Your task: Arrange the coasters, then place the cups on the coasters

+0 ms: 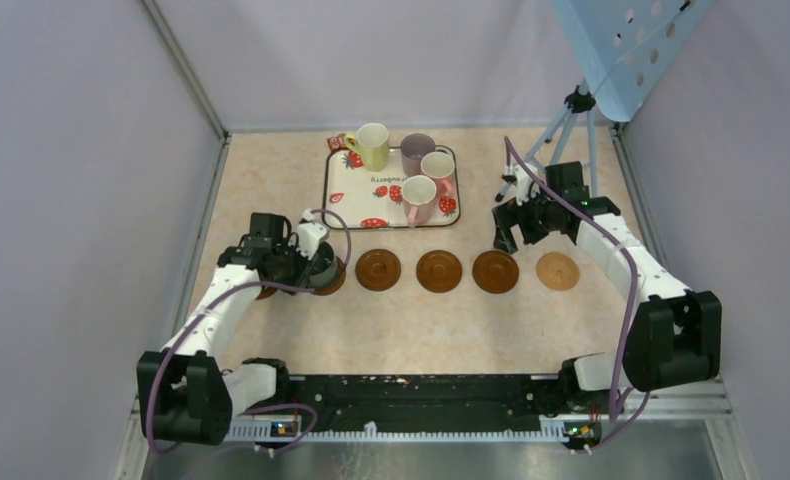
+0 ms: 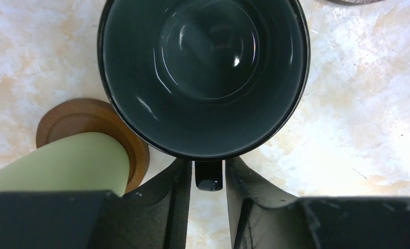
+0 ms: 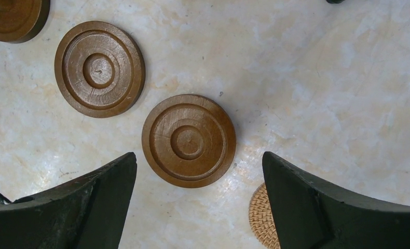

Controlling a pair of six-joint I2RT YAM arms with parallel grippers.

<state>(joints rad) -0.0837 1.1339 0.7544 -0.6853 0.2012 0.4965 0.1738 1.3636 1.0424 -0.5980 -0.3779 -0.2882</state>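
Observation:
A dark grey-teal cup [image 2: 203, 72] fills the left wrist view, its handle [image 2: 209, 176] between the fingers of my left gripper [image 2: 208, 162]. The jaws stand slightly off the handle, with a thin gap on each side. In the top view this cup [image 1: 325, 264] sits over a coaster [image 1: 337, 281] at the row's left end. A pale green cup [image 2: 63, 161] stands on the coaster [image 2: 91, 116] beside it. Three brown coasters [image 1: 378, 269] [image 1: 439, 270] [image 1: 495, 271] and a tan one [image 1: 557, 270] lie bare. My right gripper [image 1: 519, 228] [image 3: 197, 158] hangs open above a brown coaster [image 3: 188, 140].
The strawberry-print tray [image 1: 343, 195] at the back holds a yellow-green cup [image 1: 371, 146], a purple cup [image 1: 417, 152] and two pink cups [image 1: 437, 168] [image 1: 418, 198]. A tripod [image 1: 561, 130] stands at the back right. Walls close in both sides.

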